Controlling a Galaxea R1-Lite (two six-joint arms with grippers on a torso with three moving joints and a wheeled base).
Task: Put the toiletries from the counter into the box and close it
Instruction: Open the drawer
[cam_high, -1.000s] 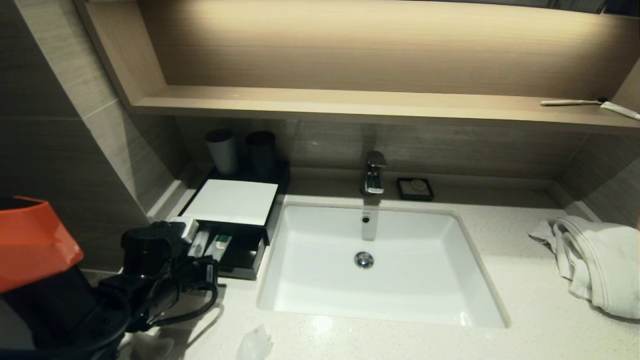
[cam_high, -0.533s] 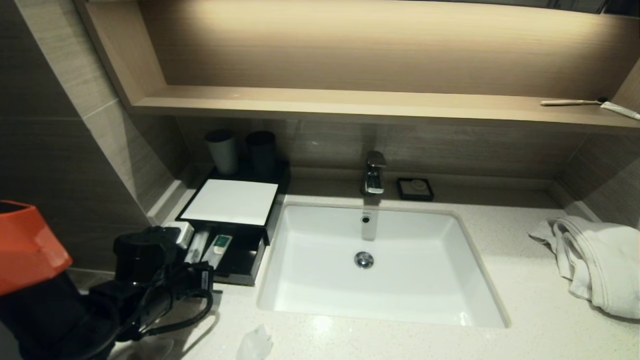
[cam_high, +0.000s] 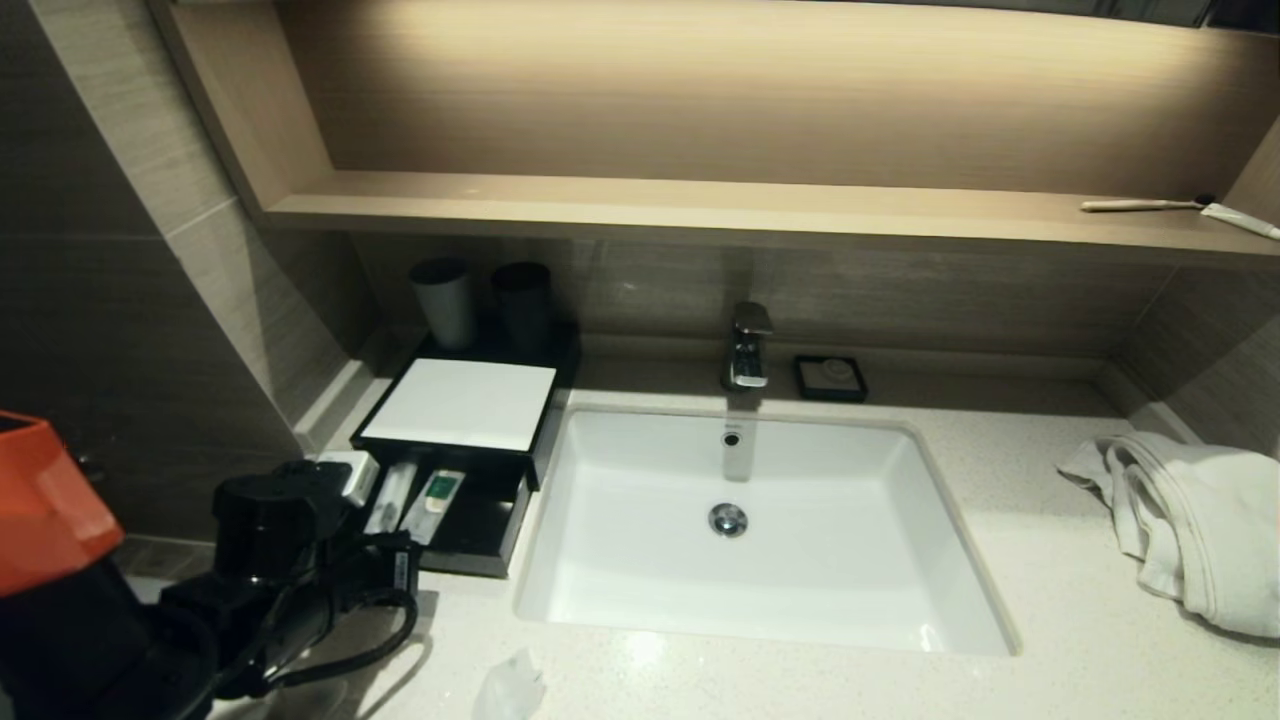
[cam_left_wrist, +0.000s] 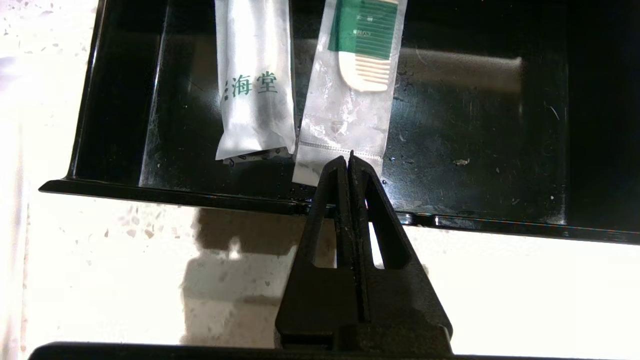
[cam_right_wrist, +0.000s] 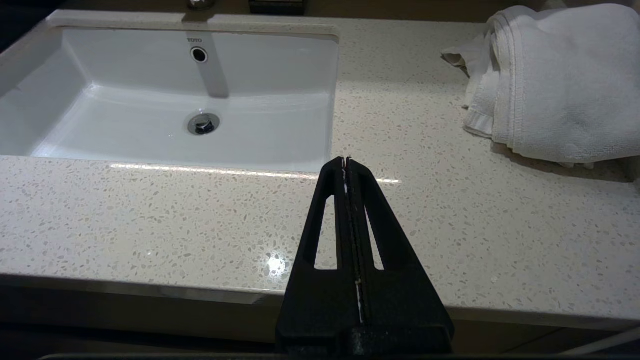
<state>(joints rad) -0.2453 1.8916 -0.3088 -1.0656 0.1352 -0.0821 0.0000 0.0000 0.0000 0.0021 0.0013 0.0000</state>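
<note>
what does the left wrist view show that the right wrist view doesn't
Only the left wrist view shows the open drawer of the box, holding a comb packet and a white printed packet, with the shut left gripper over the drawer's front edge.

Only the right wrist view shows the sink, the white towel and the shut right gripper.

Both show the speckled counter.

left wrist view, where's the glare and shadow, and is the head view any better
Left wrist view: pale speckled stone counter is blown out white, and the shut left gripper throws a grey shadow on it. Head view: warm shelf light up top, the dim flat black box still readable.
</note>
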